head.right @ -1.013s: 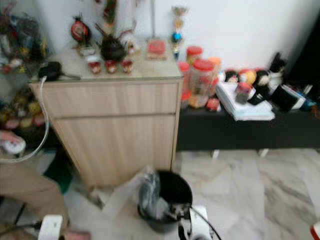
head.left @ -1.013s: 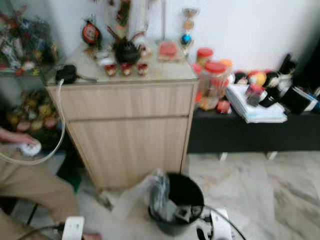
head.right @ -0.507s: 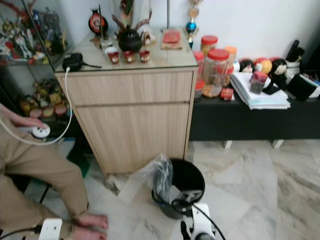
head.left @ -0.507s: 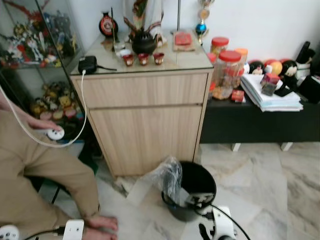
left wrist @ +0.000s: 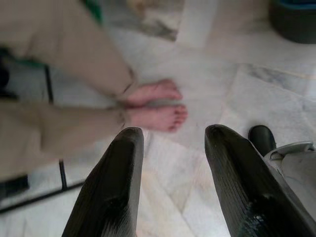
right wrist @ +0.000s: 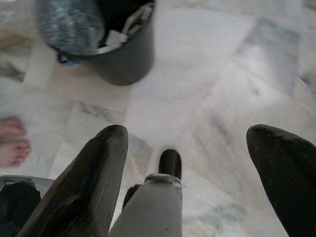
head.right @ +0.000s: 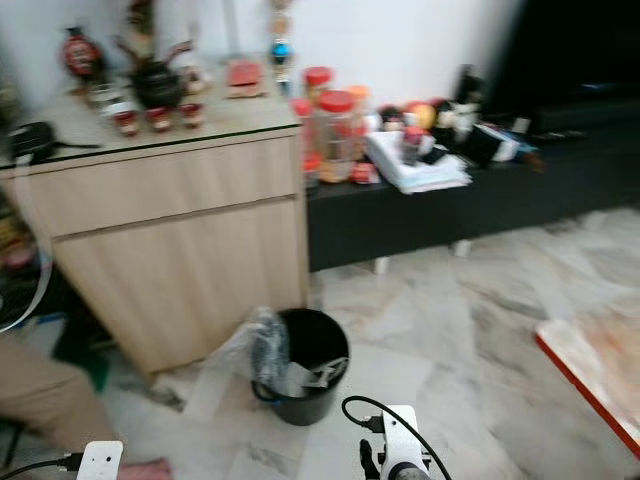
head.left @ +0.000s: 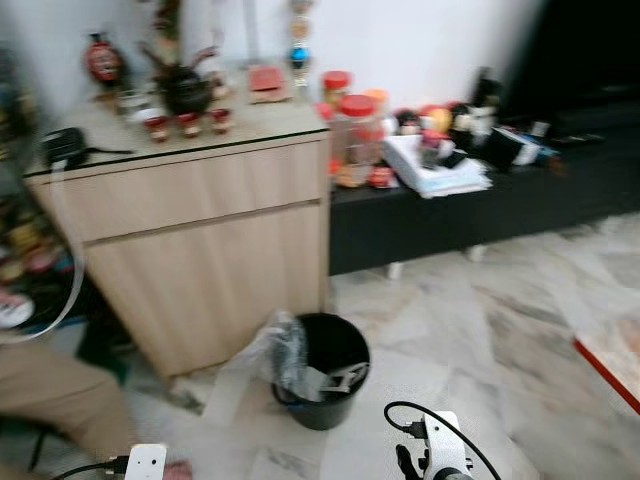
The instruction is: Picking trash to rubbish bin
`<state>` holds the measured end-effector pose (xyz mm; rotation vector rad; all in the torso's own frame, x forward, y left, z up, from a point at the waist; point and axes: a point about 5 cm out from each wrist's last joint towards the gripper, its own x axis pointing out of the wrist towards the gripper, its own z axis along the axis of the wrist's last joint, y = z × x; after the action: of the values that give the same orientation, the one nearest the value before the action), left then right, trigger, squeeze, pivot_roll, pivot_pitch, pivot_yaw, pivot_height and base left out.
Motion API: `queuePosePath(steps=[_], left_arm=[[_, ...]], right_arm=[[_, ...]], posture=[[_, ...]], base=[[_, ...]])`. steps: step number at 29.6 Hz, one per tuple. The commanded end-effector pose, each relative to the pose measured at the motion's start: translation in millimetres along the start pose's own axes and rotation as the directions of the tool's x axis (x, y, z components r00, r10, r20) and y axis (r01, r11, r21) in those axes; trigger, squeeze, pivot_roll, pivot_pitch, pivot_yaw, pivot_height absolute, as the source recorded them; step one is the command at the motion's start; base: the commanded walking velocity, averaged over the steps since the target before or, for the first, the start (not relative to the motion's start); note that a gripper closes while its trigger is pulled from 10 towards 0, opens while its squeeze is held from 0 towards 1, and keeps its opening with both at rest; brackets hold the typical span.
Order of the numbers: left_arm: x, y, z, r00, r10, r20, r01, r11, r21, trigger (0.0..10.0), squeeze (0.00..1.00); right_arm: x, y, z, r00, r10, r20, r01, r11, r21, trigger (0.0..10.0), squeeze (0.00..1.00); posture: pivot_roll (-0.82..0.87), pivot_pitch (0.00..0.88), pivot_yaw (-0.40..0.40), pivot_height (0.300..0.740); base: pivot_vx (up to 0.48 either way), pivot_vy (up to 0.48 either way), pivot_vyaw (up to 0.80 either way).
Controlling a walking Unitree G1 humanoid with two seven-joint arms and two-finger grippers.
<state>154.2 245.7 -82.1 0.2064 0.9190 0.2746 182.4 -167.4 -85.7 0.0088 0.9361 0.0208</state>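
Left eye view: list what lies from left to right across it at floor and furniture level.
Person's trouser leg → wooden cabinet → black rubbish bin → low black bench → red-edged table.

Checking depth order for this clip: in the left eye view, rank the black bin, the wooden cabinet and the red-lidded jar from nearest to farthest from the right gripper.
1. Bin, on the floor just ahead of the right gripper.
2. Cabinet, behind the bin, to the left.
3. Jar, farthest, on the low black shelf by the wall.

A black rubbish bin (head.left: pixel 322 372) holding trash is standing on marble floor (head.left: pixel 480 340) before a wooden cabinet (head.left: pixel 190 245).
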Motion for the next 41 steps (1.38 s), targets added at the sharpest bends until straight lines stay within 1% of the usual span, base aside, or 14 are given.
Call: queuePosePath(steps=[1,14,16,19,41], left_arm=[[0.3,1.4,1.8,1.0,0.012,0.009,-0.012,1.0,-0.004,10.0,0.0],[0.5,2.6,1.5,1.0,0.018,0.004,-0.018,1.0,0.007,10.0,0.0],[0.4,1.9,1.0,1.0,0.017,0.001,-0.017,0.999,0.031,10.0,0.0],[0.4,1.4,0.9,1.0,0.014,0.001,-0.014,0.999,0.038,10.0,0.0],[0.5,2.5,0.4,1.0,0.006,-0.001,-0.006,0.998,0.056,10.0,0.0]], right_arm=[[0.2,1.3,-0.2,1.0,-0.001,-0.005,0.001,1.0,0.002,10.0,0.0],[0.9,4.0,2.0,1.0,0.005,-0.004,-0.005,1.0,-0.008,10.0,0.0],[1.0,3.8,2.3,1.0,0.004,-0.006,-0.004,1.0,-0.014,10.0,0.0],[1.1,3.9,2.4,1.0,0.003,-0.006,-0.003,1.0,-0.016,10.0,0.0],[0.5,2.3,-0.4,1.0,-0.007,-0.013,0.007,1.0,-0.013,10.0,0.0]], posture=[[0.02,0.004,0.016,0.74],[0.03,0.015,0.016,0.74],[0.03,0.022,0.018,0.74],[0.03,0.02,0.019,0.74],[0.01,0.0,0.031,0.74]], base=[[0.0,0.0,-0.8],[0.0,0.0,-0.8],[0.0,0.0,-0.8],[0.0,0.0,-0.8],[0.0,-0.262,-0.8]])
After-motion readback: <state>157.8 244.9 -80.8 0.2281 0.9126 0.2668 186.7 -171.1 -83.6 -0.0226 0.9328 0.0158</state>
